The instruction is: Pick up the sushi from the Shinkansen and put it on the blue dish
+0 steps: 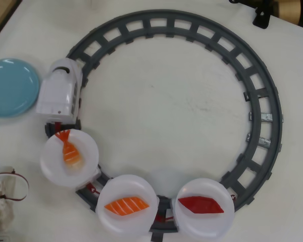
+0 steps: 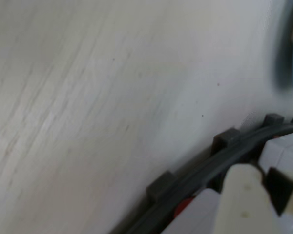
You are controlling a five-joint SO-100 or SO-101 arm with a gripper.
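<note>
Riding a plate behind the Shinkansen (image 1: 60, 93), the sushi (image 1: 126, 205) risks a mistimed grasp missing the blue dish (image 1: 11, 86); gripper (image 2: 244, 200) opening cannot be told.

Grey circular track (image 1: 265, 108) on white table (image 1: 166, 101); ring complete, ladder-style sleepers. Two small metallic pieces on right arc of track. Orange shrimp piece (image 1: 69, 149), forked tail toward top, on white plate (image 1: 50, 169) at lower left in overhead view. Dark red diamond-shaped piece (image 1: 201, 204) on white plate (image 1: 189, 227) at bottom right. Black clamp-like object (image 1: 261, 17) at top right edge, tan item beside it. Wrist view: blurred grey track section (image 2: 205, 168) across pale table surface (image 2: 88, 97).
</note>
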